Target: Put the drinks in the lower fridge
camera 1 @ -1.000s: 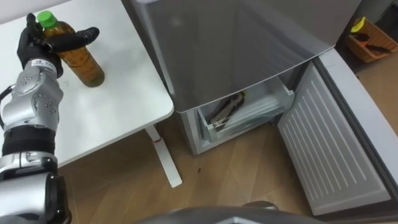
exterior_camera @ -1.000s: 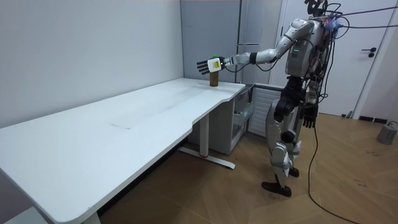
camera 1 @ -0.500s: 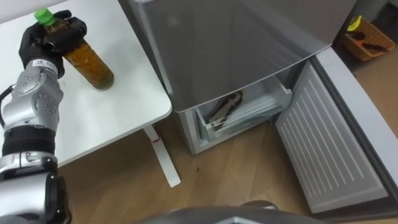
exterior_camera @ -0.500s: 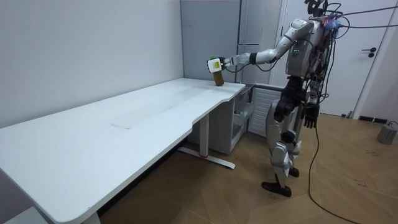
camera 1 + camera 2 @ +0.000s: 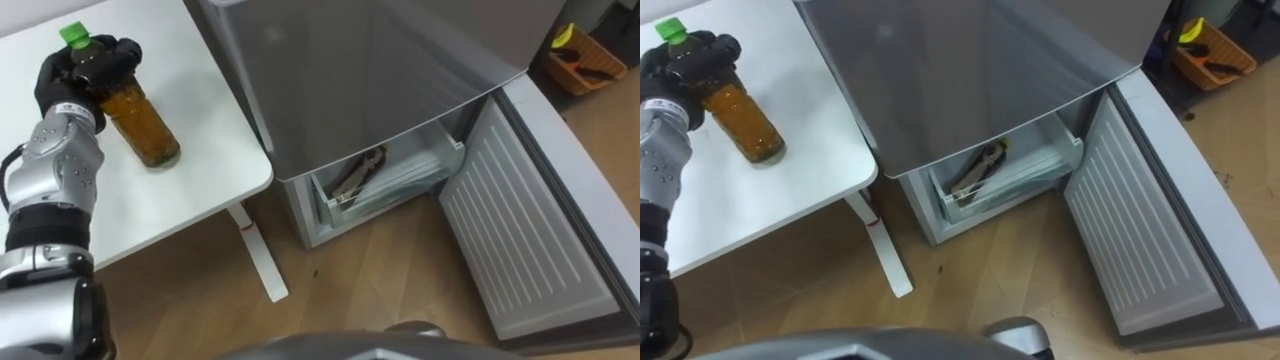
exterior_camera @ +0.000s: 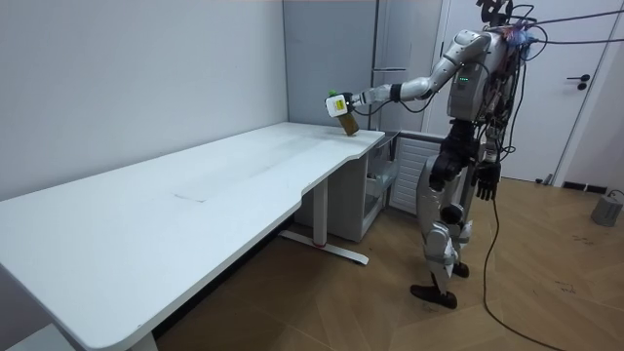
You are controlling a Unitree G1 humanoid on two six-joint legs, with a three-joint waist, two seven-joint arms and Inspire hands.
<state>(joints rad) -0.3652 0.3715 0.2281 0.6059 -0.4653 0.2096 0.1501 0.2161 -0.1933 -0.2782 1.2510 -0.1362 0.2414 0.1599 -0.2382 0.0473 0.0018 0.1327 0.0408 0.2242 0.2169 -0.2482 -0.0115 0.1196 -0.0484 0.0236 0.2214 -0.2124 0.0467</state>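
The fingers [image 5: 105, 62] of the left hand [image 5: 70, 88], spread wide beside the bottle a second earlier, were now curled tight round the shoulder of the bottle [image 5: 148, 128], just under its green cap [image 5: 72, 35]. The bottle was leaning from upright near the corner of the desk [image 5: 200, 190] beside the fridge [image 5: 380, 80], though whether its base had left the desk could not be told. The grasp seemed made and the carry ready to begin: the lower door [image 5: 520, 240] stood open with a drawer [image 5: 390, 180] showing, well apart from the bottle, and the right hand [image 6: 485, 182] hung at the robot's side.
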